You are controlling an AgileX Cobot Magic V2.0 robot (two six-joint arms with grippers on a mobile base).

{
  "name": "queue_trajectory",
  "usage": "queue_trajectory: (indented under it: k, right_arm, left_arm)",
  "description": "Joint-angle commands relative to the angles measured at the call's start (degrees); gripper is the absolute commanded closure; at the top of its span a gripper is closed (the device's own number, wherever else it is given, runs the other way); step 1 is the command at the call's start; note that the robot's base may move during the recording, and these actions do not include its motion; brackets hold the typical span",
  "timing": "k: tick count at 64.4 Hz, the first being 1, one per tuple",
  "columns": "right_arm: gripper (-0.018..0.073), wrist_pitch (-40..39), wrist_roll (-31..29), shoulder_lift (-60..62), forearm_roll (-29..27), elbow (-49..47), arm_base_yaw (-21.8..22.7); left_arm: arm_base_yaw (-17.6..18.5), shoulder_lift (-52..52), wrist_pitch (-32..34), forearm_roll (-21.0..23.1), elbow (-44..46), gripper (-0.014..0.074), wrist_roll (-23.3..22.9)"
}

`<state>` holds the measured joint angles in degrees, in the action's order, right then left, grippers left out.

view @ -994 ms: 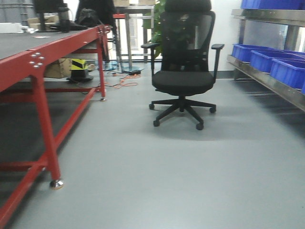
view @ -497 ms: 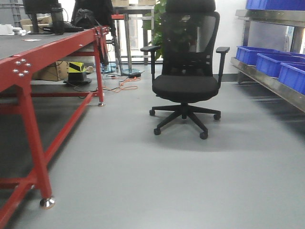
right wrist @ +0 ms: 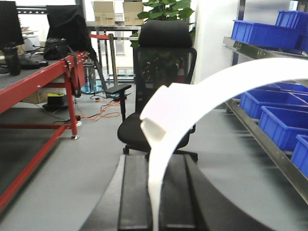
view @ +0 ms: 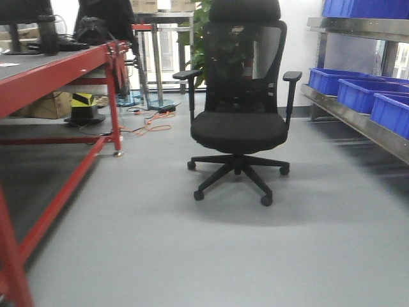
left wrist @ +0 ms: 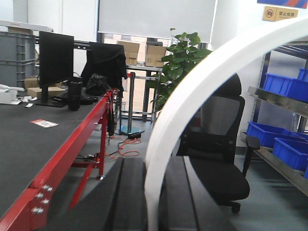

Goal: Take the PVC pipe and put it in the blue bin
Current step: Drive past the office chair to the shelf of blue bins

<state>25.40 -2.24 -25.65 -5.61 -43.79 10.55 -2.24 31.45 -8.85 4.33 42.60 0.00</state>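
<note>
In the left wrist view my left gripper (left wrist: 154,166) is shut on a slender white curved PVC pipe (left wrist: 192,91), which arcs up and to the right out of the frame. In the right wrist view my right gripper (right wrist: 156,161) is shut on a white curved PVC pipe (right wrist: 202,94) with a blocky end at the upper left. I cannot tell whether these are one piece or two. Blue bins (view: 358,93) stand on the metal shelf at the right, and also show in the left wrist view (left wrist: 269,134) and the right wrist view (right wrist: 279,118). No gripper shows in the front view.
A black office chair (view: 238,121) stands on the grey floor straight ahead. A red-framed table (view: 57,70) with a monitor and clutter runs along the left. Orange cables (view: 150,121) lie on the floor behind it. The metal shelf (view: 358,125) lines the right wall.
The front view has advanced: the chair is closer and slightly left, the red table has slid left, and its near leg has partly left the frame. The blue bins look nearer.
</note>
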Motion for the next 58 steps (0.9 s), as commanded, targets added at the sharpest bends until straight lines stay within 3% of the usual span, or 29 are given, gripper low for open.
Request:
queue_trajectory:
  k: [1, 58]
  right_arm:
    - [0.0727, -1.51, -0.35, 0.25, 0.58, 0.16, 0.11]
    - [0.0727, -1.51, -0.35, 0.25, 0.58, 0.16, 0.11]
  left_arm:
    - [-0.06, -0.14, 1.3, 0.02, -0.01, 0.0707, 0.0]
    - [-0.06, -0.14, 1.3, 0.02, -0.01, 0.0707, 0.0]
